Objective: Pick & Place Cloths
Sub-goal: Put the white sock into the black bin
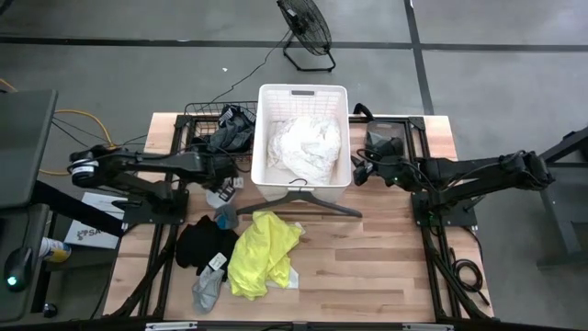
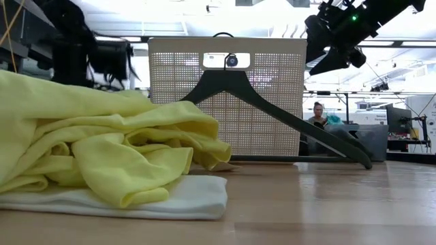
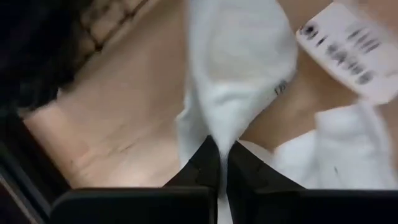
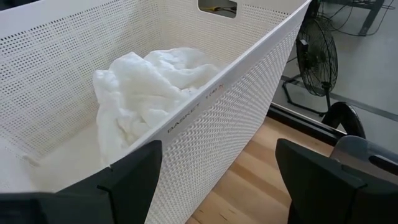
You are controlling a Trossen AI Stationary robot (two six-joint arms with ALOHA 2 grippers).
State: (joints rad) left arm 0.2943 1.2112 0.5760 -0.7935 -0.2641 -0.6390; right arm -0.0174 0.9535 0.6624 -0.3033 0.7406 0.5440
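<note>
My left gripper (image 1: 223,189) points steeply down at the table, left of the white basket (image 1: 342,110). It is shut on a small white cloth (image 3: 239,62) with a paper tag (image 3: 348,50). A large white lacy cloth (image 1: 303,152) lies in the basket. The neon yellow cloth (image 1: 262,253) lies on a white one (image 2: 184,197); a black cloth (image 1: 202,244) and a grey one (image 1: 209,290) lie near the front. My right gripper (image 4: 217,180) hangs open by the basket's right wall (image 4: 236,118). My left gripper pinches the small white cloth between its two fingertips (image 3: 205,165), at a bunched part near its edge (image 3: 217,127). The fingers come from above, pointing steeply down. The rest of the cloth spreads over the wood beyond them; how many layers are held does not show.
A dark grey hanger (image 1: 299,200) leans on the basket's near wall. A black wire rack (image 1: 207,119) with dark clothes stands at the far left. A second white piece (image 3: 348,149) lies beside the held cloth. Bare wood (image 1: 386,267) lies at the front right.
</note>
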